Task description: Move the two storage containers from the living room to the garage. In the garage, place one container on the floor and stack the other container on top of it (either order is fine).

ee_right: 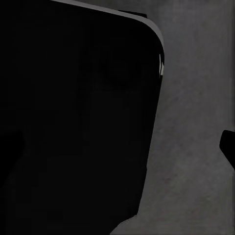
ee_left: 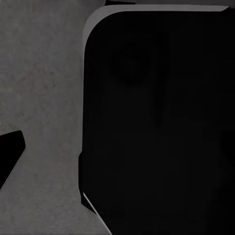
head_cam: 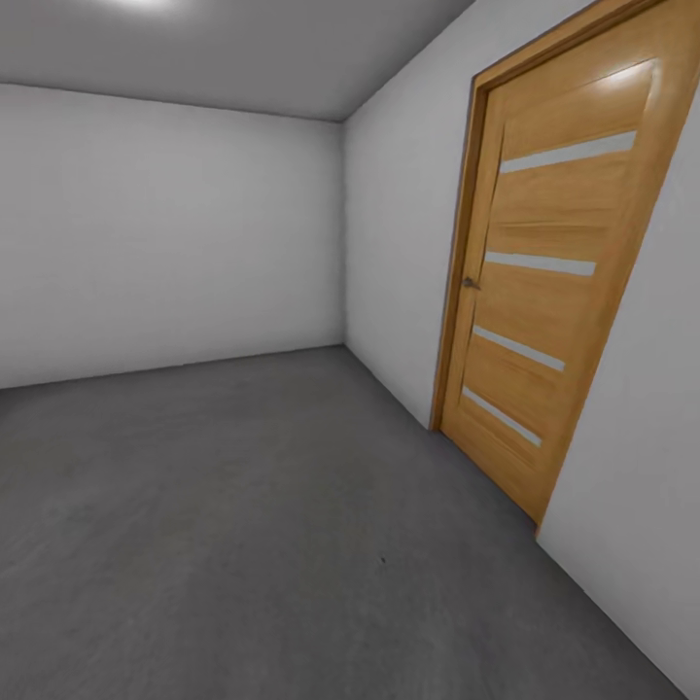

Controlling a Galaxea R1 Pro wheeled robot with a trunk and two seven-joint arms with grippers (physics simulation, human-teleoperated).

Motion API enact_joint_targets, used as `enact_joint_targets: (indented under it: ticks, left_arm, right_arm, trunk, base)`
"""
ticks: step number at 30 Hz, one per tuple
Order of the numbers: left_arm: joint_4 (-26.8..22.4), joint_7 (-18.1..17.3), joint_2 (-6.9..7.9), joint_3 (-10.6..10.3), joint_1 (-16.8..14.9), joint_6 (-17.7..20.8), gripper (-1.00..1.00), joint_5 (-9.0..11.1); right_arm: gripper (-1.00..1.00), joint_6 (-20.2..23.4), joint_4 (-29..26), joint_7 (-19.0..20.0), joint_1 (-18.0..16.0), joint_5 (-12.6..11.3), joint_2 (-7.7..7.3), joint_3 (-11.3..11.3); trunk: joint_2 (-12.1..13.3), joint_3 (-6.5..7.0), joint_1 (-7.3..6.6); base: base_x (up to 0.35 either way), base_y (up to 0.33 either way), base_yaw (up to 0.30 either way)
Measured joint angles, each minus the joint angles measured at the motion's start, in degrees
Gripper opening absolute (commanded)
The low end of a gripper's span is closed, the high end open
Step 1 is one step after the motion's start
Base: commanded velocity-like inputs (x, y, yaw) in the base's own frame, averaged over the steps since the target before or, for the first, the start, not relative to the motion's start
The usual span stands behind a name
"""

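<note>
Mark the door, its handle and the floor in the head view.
door (head_cam: 544,292), head view, middle wooden panel.
handle (head_cam: 471,283), head view, the small knob at the door's edge.
floor (head_cam: 243,506), head view, bare grey patch.

We see a bare room with plain white walls (head_cam: 165,233). Two of these walls meet in a far corner. The dark grey, rough floor (head_cam: 253,525) spreads out wide in front of us, with one tiny dark speck on it. On the right wall stands a tall wooden door (head_cam: 544,292) of warm light brown planks. It is shut. Four thin pale strips run across it, one above the other. A small metal door handle (head_cam: 471,283) sits on its left edge. Above us the grey ceiling (head_cam: 243,49) has a soft bright glow near the top.

In both wrist views we see the same rough grey floor (ee_left: 44,98).
</note>
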Motion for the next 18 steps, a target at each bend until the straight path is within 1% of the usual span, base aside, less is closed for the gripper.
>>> enact_joint_targets:
  ticks: [18]
  left_arm:
    - [0.01,0.0,0.08,0.0,0.02,0.15,1.0,0.06]
  right_arm:
    - [1.0,-0.02,0.0,-0.01,0.0,0.03,0.0,0.03]
  trunk:
    - [0.0,0.0,0.0]
  base:
    - [0.324,0.0,0.0]
